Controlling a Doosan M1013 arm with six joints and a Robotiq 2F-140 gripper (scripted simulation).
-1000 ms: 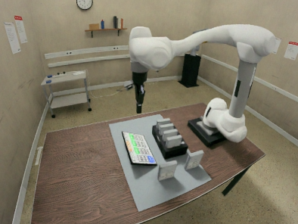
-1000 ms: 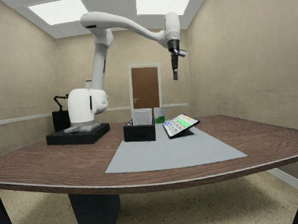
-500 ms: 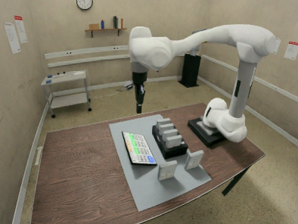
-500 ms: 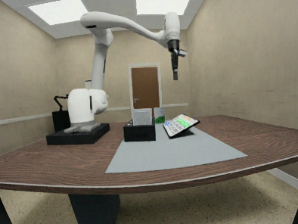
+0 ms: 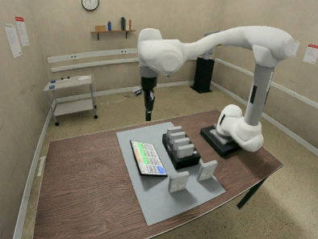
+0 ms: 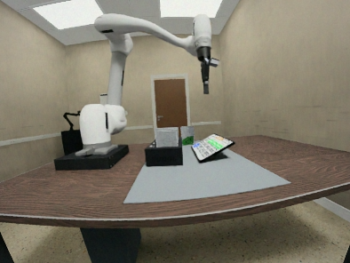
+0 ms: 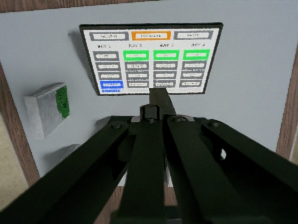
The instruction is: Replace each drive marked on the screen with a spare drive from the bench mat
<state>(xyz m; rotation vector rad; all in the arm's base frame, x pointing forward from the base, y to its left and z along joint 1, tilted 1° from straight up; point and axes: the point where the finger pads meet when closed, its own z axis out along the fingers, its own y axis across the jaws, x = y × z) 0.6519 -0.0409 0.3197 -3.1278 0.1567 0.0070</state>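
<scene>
Claw (image 5: 148,117) (image 6: 206,91) (image 7: 157,101): closed, empty; hanging high
Dock (image 5: 187,162) (image 6: 164,158): below claw, off toward arm base (image 5: 218,148) (image 6: 83,163); long axis roughly alongside screen (image 5: 150,160) (image 6: 212,147) (image 7: 151,61)

no visible change in the top or exterior view over the past second, any difference in the small lettering on the screen (image 5: 148,158) (image 6: 212,147) (image 7: 151,60) too blurred to tell
</scene>
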